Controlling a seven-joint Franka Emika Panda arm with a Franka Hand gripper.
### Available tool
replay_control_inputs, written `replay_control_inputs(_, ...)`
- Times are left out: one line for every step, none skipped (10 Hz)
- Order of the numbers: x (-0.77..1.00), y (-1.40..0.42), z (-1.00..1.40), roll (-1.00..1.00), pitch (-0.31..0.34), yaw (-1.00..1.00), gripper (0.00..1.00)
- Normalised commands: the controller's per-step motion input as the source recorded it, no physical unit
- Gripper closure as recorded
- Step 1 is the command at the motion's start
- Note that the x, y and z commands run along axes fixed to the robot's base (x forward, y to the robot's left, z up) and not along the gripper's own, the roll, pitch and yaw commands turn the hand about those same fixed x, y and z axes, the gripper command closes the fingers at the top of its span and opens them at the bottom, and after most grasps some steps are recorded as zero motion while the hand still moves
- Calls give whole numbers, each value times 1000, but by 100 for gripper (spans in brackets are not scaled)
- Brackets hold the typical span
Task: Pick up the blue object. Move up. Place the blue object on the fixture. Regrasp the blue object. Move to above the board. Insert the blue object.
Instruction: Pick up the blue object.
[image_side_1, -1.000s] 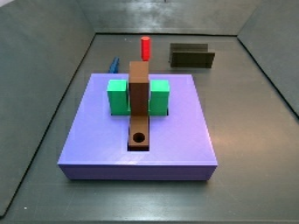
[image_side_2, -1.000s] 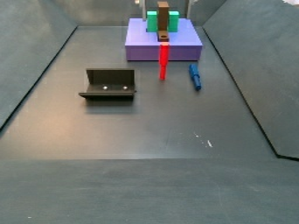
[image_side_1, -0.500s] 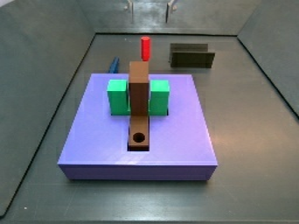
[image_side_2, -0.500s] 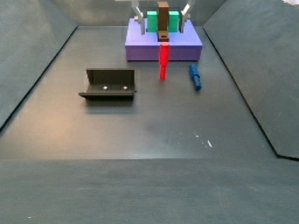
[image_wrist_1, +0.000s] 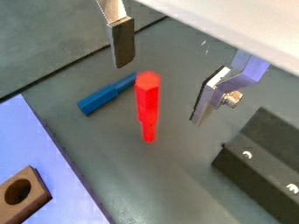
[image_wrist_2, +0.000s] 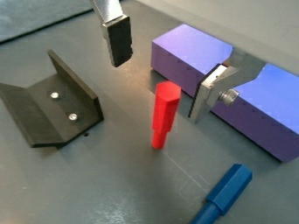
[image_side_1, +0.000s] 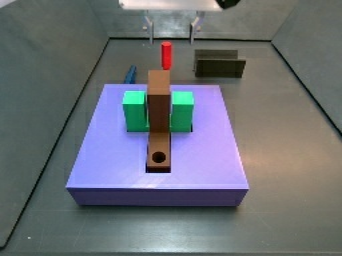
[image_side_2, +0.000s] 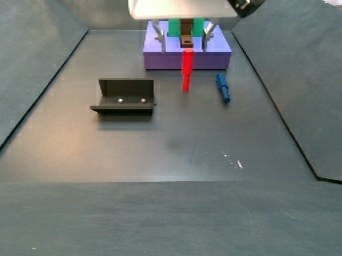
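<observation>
Dark grey floor (image_side_2: 174, 150), sloped walls (image_side_2: 34, 90)

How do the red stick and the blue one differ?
The red peg stands upright on the floor; the blue object lies flat on it. The red peg sits below the open tool, between its fingers and untouched; the blue object lies off to the side. Both are slim cylinders, apart from each other.

The gripper (image_wrist_2: 160, 61) is showing two flat silver finger plates, each carrying a dark rectangular pad (image_wrist_2: 118, 43) on its inner face. In both wrist views a small round screw head (image_wrist_1: 232, 96) is sitting on the side of one silver finger. In both side views the gripper's body (image_side_2: 185, 8) is appearing as a white block with a black part (image_side_1: 227, 4) at its right end.
</observation>
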Motion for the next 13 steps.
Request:
replay_control_inputs(0, -37, -249, -39, -6, -3, 0)
replay_control_inputs(-91, 0, -57, -50, 0, -34, 0)
replay_control_inputs(-200, 0, 0, -76, -69, -37, 0)
replay_control_inputs(-143, -46, 3, -84, -109, -54, 0)
replay_control_inputs(-237, -86, 137, -134, -169, -91, 0)
replay_control_inputs(-343, -429, 200, -50, -200, 0, 0)
replay_control_inputs(-274, -469, 137, -49, -180, 0, 0)
replay_control_inputs(-137, -466, 100, -57, -171, 0, 0)
replay_control_inputs(0, -414, 0, -36, -141, -43, 0)
replay_control_inputs(-40, -191, -120, -37, -170, -231, 0)
replay_control_inputs(-214, -86, -283, -3, -203, -354, 0)
replay_control_inputs(-300, 0, -331, 0, -197, -417, 0)
replay_control_inputs(-477, 0, -323, 3, -193, -414, 0)
